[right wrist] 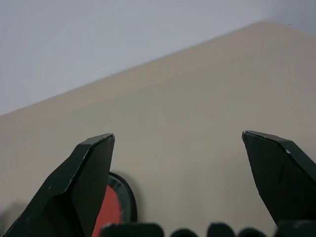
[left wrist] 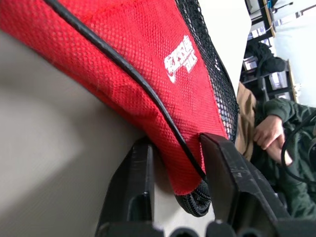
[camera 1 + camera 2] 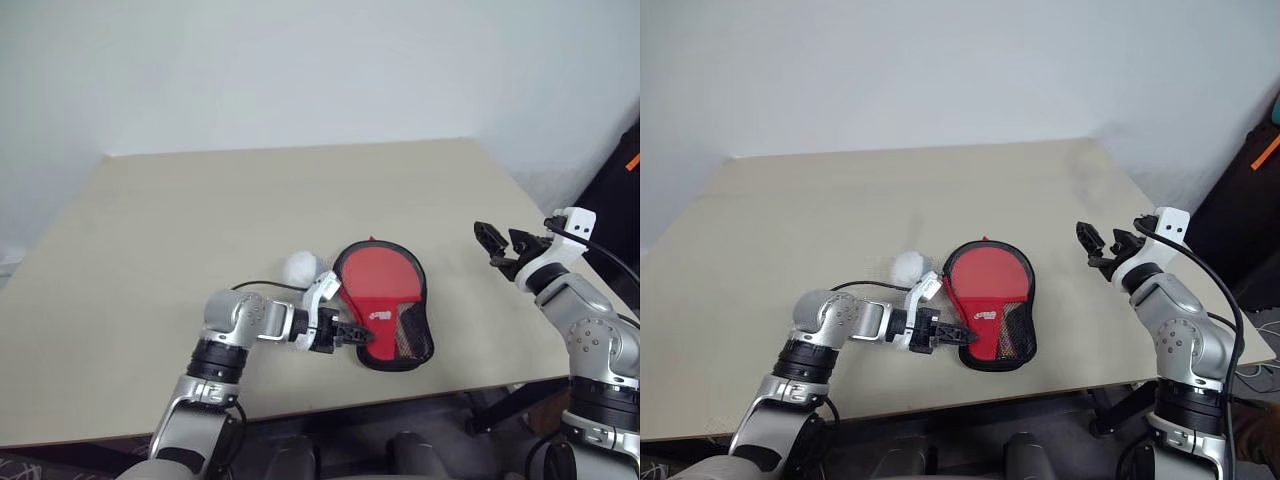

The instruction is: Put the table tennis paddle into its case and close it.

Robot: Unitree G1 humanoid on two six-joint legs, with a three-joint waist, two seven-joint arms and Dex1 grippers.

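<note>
The case (image 3: 384, 302) is lying flat on the table (image 3: 200, 220), near the front edge, with its red panel facing up and the white logo toward the handle end. The table tennis paddle (image 3: 408, 328) is sitting inside it; the striped handle is showing through the black mesh at the narrow end. A small whitish ball (image 3: 300, 266) is resting just beside the case's rounded side.

The left gripper (image 3: 352, 333) is reaching in low from the left and pinching the lower edge of the case, its two fingers (image 2: 136, 190) closing on the red fabric and the black zip rim. From the wrist view it is hard to tell whether it is gripping the zip pull itself or only the cloth beside it. The right gripper (image 3: 503, 243) is hovering well apart to the right, above the table, jaws spread wide and holding nothing.

The main risk is that nothing is pinning the case down. If the left gripper is pulling along the rim, the whole pouch is likely to slide or swing toward the table's front edge instead of the zip running. A hold on fabric alone could also slip off or bunch the cloth into the zip track, jamming it. A swinging case might nudge the ball and send it rolling.
</note>
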